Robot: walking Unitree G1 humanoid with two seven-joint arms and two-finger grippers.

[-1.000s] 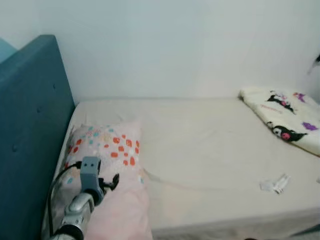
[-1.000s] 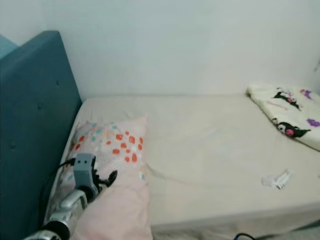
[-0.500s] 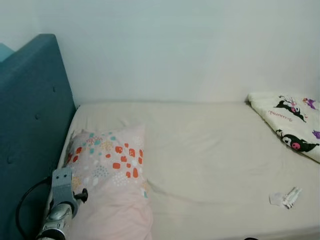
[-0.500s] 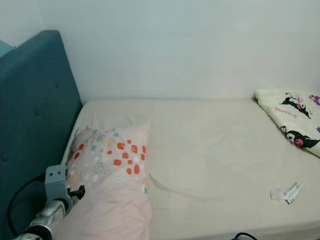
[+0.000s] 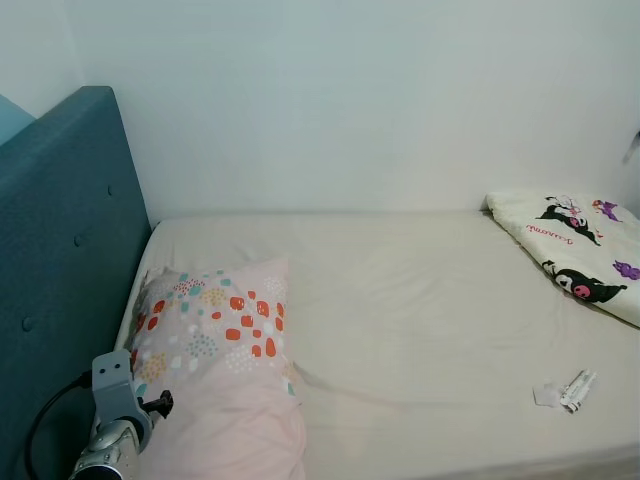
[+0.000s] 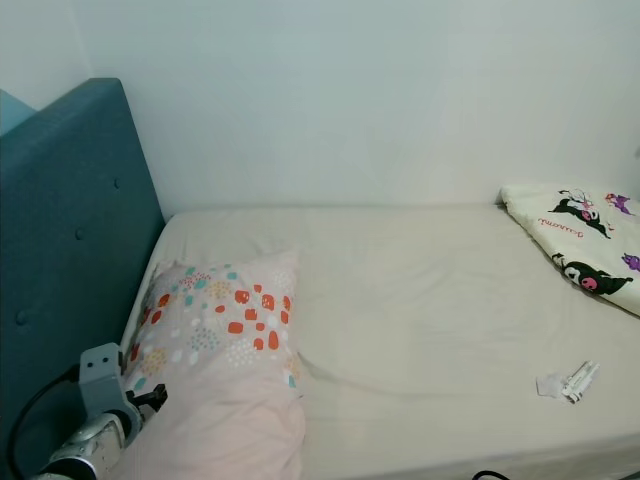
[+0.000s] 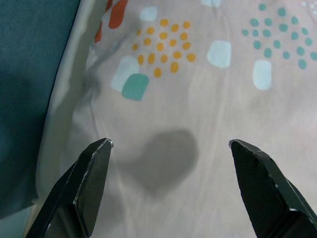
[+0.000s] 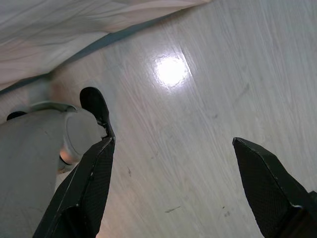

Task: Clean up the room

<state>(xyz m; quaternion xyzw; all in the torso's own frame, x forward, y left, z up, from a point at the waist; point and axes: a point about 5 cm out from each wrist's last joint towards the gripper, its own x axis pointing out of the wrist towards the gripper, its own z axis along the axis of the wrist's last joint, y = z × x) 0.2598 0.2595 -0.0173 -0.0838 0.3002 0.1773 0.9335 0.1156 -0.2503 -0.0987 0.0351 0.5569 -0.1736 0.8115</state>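
A pink pillow [image 5: 225, 365] with orange, teal and yellow spots lies at the head end of the bed [image 5: 420, 300], next to the teal headboard [image 5: 60, 260]. My left gripper [image 5: 158, 404] hovers open over the pillow's near left edge. In the left wrist view its fingertips [image 7: 101, 148] stand wide apart just above the pillow fabric [image 7: 198, 89], holding nothing. A small white crumpled wrapper [image 5: 563, 390] lies on the sheet at the right. My right gripper [image 8: 171, 148] hangs open above the wooden floor [image 8: 198, 99].
A folded cream blanket [image 5: 575, 245] with cartoon prints lies at the far right of the bed. A white wall runs behind the bed. The sheet's edge [image 8: 74, 29] and part of my own grey body [image 8: 44, 148] appear in the right wrist view.
My left arm has drawn back and down from over the middle of the pillow to its near left edge. The camera has shifted slightly.
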